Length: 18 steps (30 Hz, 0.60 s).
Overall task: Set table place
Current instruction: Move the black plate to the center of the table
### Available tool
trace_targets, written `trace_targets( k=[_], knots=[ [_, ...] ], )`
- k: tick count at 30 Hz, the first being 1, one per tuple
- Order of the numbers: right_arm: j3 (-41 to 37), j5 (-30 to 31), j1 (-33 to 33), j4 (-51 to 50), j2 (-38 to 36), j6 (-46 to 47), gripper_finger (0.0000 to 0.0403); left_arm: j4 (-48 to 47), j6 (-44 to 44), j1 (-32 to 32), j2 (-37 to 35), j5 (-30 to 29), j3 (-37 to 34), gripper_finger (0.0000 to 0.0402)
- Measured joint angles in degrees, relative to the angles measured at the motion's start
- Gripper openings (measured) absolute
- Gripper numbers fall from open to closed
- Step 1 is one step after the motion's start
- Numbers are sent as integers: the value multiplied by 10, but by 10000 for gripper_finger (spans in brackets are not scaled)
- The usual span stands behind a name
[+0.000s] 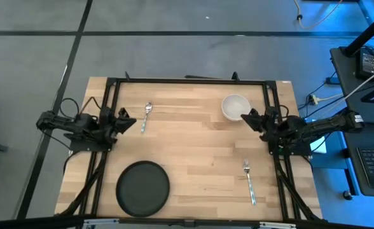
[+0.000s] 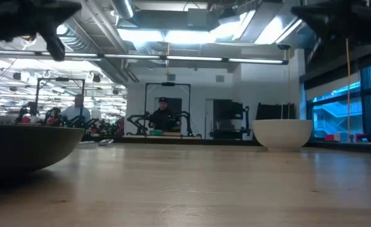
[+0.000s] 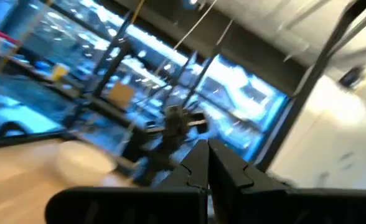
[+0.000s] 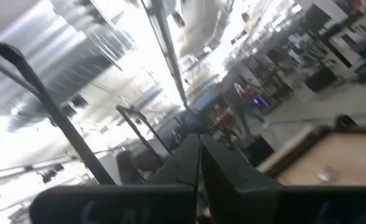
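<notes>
Filling most of the high view, the table (image 1: 200, 152) is a pale wood top in a thin black frame, with grey floor beyond its far edge and desks with a keyboard off to the right.

The left arm reaches in over the table's left edge, and its gripper (image 1: 127, 121) hangs above the wood just beside the spoon. In the left wrist view its two dark fingers (image 3: 195, 165) press together, tips meeting, with nothing between them.

The right arm comes in over the right edge, and its gripper (image 1: 249, 117) sits right next to the bowl. Its fingers (image 4: 189, 155) are likewise closed on each other and hold nothing.

A black plate (image 1: 142, 187) lies at the near left of the table, well apart from the other dishes.

A white bowl (image 1: 235, 106) stands upright at the far right, seen also in the low view.

A fork (image 1: 249, 182) lies at the near right, roughly lengthwise toward the near edge.

A spoon (image 1: 146, 116) lies at the far left, its bowl end toward the far edge.

In the low view, people show small in the room behind the table.
</notes>
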Motion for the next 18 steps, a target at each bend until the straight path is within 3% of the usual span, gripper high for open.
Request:
trace_targets(
  k=[4,9,15,18],
  knots=[
    [79,-45,0,-19,4,-44,19,-35,-37,0,3,36,69,0],
    [204,-114,0,-110,19,-157,19,-249,-41,0,58,71,237,0],
    [330,-117,0,-284,47,-220,19,-548,-45,0,222,106,453,0],
    [372,-116,0,-353,60,-226,19,-633,-42,0,313,143,531,0]
  ],
)
